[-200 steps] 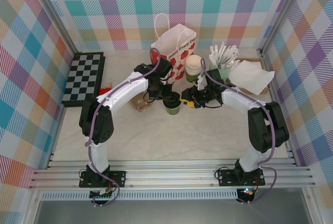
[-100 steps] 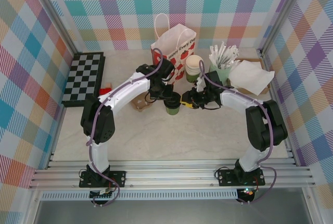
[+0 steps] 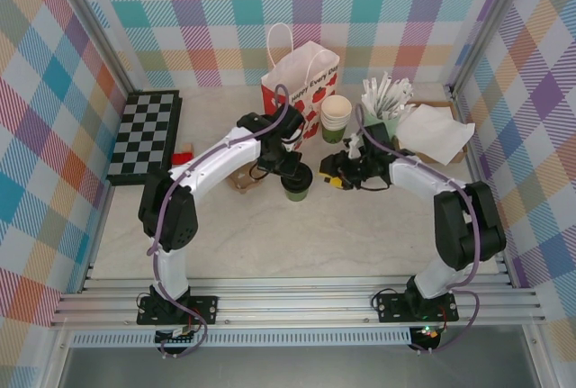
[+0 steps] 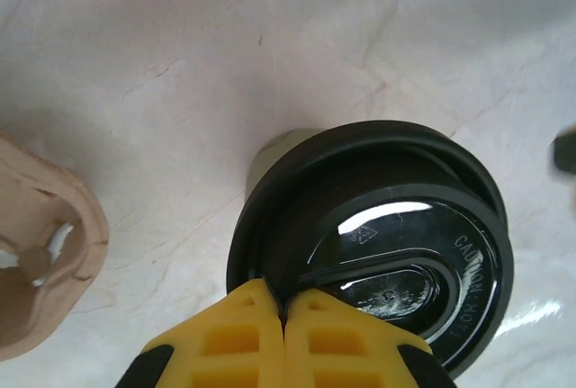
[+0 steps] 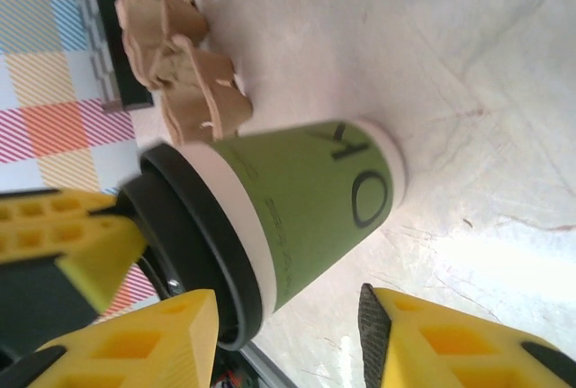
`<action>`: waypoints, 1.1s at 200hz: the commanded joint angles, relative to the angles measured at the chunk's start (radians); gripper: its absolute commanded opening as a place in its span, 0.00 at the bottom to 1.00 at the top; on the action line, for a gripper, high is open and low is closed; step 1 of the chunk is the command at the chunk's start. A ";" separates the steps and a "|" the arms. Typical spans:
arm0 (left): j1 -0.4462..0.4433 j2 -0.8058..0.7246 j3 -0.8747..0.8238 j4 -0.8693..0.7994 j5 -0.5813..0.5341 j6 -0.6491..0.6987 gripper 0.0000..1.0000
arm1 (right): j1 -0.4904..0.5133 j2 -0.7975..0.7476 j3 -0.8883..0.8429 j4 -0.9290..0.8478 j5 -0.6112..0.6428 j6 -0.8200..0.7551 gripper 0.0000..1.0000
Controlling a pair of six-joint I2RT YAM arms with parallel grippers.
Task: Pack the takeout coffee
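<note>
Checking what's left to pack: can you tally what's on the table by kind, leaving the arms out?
Lidded green cup: 1
Stack of lidless cups: 1
Paper bag: 1
Cardboard cup carrier: 1
Holder of white sticks: 1
Pile of white napkins: 1
Checkerboard: 1
Small red item: 1
Total: 8

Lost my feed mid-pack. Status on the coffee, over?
Left gripper shut, tips at edge of lid. Right gripper open, beside the cup. Cup upright on table, cardboard carrier beside, apart.
</note>
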State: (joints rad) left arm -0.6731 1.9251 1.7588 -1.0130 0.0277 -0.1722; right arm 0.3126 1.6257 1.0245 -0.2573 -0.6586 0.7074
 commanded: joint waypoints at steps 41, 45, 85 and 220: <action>-0.005 0.031 0.075 -0.113 0.091 0.253 0.00 | -0.018 0.081 0.125 -0.105 -0.167 -0.068 0.52; -0.005 0.029 0.067 -0.102 0.099 0.255 0.00 | -0.017 0.090 0.131 -0.106 -0.176 -0.070 0.52; -0.006 0.020 0.018 -0.036 0.090 0.238 0.00 | -0.006 0.145 0.158 -0.131 -0.208 -0.092 0.49; -0.008 -0.027 -0.226 0.102 0.140 0.134 0.00 | 0.035 0.261 0.001 -0.126 -0.069 -0.106 0.34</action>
State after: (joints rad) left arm -0.6727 1.8843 1.6531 -0.9207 0.1257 0.0120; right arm 0.3317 1.8191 1.1389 -0.3511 -0.8524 0.6048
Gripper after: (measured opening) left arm 0.034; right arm 0.345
